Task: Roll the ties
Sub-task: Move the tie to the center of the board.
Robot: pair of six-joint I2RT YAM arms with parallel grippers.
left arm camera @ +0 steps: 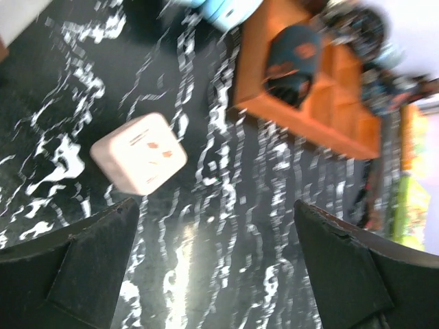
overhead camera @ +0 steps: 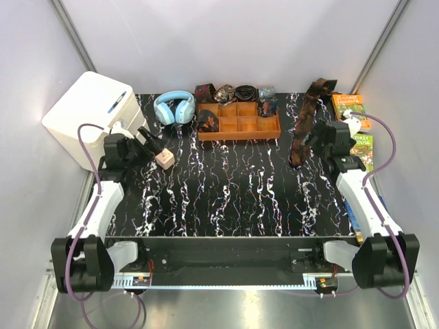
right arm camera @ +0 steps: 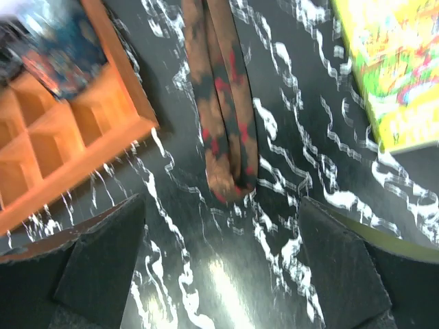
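Note:
A long dark brown tie with a reddish-tan pattern [overhead camera: 302, 127] lies flat along the right side of the table, doubled lengthwise. Its near end [right arm camera: 226, 175] lies just ahead of my right gripper [right arm camera: 221, 202], which is open and empty above the table and not touching the tie. It stands beside the tie's near end in the top view [overhead camera: 312, 139]. My left gripper [left arm camera: 214, 205] is open and empty, at the table's left [overhead camera: 152, 140]. A rolled dark tie [left arm camera: 295, 62] sits in the orange-brown tray [overhead camera: 240, 131]. Several rolled ties [overhead camera: 225, 92] lie behind the tray.
A pale pink cube [overhead camera: 164, 158] lies just ahead of the left gripper, also in its wrist view [left arm camera: 139, 152]. Blue headphones [overhead camera: 173, 107] lie left of the tray. A white box [overhead camera: 82, 116] stands at far left. Colourful books [overhead camera: 353, 113] lie at the right edge, one showing in the right wrist view [right arm camera: 391, 68].

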